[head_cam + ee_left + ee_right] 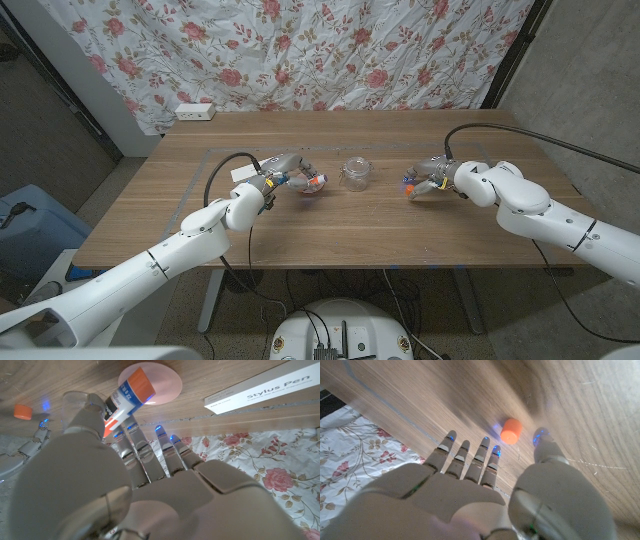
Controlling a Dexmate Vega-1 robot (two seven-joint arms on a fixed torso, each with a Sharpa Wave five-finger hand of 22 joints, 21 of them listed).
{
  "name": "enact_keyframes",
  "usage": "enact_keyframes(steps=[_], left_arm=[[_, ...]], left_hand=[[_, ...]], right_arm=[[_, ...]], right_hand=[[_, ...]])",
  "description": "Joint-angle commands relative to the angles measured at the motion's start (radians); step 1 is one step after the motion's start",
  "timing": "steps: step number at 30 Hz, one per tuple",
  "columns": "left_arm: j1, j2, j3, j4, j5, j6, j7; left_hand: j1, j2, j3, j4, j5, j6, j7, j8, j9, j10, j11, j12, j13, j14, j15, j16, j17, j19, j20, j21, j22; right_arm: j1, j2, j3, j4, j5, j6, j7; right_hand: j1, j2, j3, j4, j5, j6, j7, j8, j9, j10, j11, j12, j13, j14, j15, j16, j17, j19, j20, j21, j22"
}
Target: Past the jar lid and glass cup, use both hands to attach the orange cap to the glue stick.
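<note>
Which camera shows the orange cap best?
The right wrist view: the orange cap lies clear on the bare table, just past the right hand. The left wrist view catches it small at the edge. In the head view it is a speck at that hand.

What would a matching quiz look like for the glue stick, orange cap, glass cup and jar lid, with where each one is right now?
Things:
1. glue stick
2. orange cap
3. glass cup
4. jar lid

Places:
A. flat on the table beyond the left hand's fingers
B. standing mid-table between the two hands
C. held in the left hand
D. loose on the table just ahead of the right hand

Pairs: 1-C, 2-D, 3-B, 4-A
</note>
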Motion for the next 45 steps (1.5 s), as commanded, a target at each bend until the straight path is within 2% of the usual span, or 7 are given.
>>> enact_keyframes(steps=[1,6,11,23,45], left_arm=[[0.0,-0.004,0.004,0.007,-0.002,-0.005,0.0],[0.001,-0.005,0.005,0.006,0.001,0.002,-0.001],[-0.002,-0.001,0.009,0.002,0.005,0.004,-0.012],[0.004,-0.001,0.012,-0.002,0.005,0.01,-0.013],[0.02,0.007,0.006,-0.014,0.003,0.008,-0.008]], left_hand=[[-0.017,0.034,0.004,0.004,0.004,0.099,0.003,0.008,0.005,0.024,-0.029,0.005,0.005,-0.006,-0.118,0.006,0.003,-0.007,-0.002,0.002,0.004],[-0.018,0.035,0.004,0.003,0.004,0.1,0.004,0.008,0.005,0.023,-0.029,0.005,0.005,-0.007,-0.118,0.006,0.003,-0.007,-0.002,0.002,0.004],[-0.02,0.036,0.004,0.004,0.004,0.099,0.004,0.007,0.005,0.023,-0.029,0.005,0.005,-0.007,-0.117,0.006,0.003,-0.009,-0.001,0.002,0.004],[-0.023,0.039,0.003,0.005,0.004,0.1,0.005,0.006,0.005,0.022,-0.029,0.006,0.005,-0.008,-0.116,0.006,0.003,-0.01,0.0,0.002,0.004],[-0.026,0.043,0.003,0.003,0.004,0.101,0.006,0.005,0.005,0.021,-0.029,0.007,0.005,-0.01,-0.116,0.006,0.003,-0.01,0.0,0.003,0.004]], right_arm=[[-0.018,0.014,-0.001,0.008,-0.035,-0.006,-0.055],[-0.033,0.016,0.0,0.014,-0.045,-0.003,-0.091],[-0.042,0.024,0.0,0.019,-0.052,-0.009,-0.112],[-0.049,0.03,-0.002,0.026,-0.072,-0.023,-0.13],[-0.051,0.043,-0.006,0.042,-0.076,-0.013,-0.166]], right_hand=[[0.021,-0.003,0.003,0.0,-0.004,0.024,-0.007,0.008,0.001,0.026,-0.009,0.005,0.001,0.021,-0.025,0.01,-0.001,0.015,-0.005,0.005,0.003],[0.046,-0.009,-0.004,0.002,-0.008,0.076,-0.022,0.019,-0.001,0.094,-0.023,0.007,-0.003,0.06,-0.051,0.02,-0.002,0.036,-0.015,0.004,0.003],[0.06,-0.014,-0.009,0.001,-0.008,0.1,-0.023,0.023,-0.002,0.12,-0.034,0.004,-0.005,0.077,-0.06,0.024,-0.002,0.047,-0.021,0.003,0.004],[0.089,-0.011,-0.016,0.005,-0.005,0.161,-0.025,0.036,0.0,0.18,-0.039,-0.002,-0.007,0.111,-0.081,0.032,-0.001,0.06,-0.033,-0.001,0.003],[0.148,0.028,-0.038,0.012,0.003,0.322,-0.028,0.088,0.011,0.338,-0.044,-0.006,-0.003,0.187,-0.128,0.053,0.005,0.076,-0.051,-0.006,0.003]])
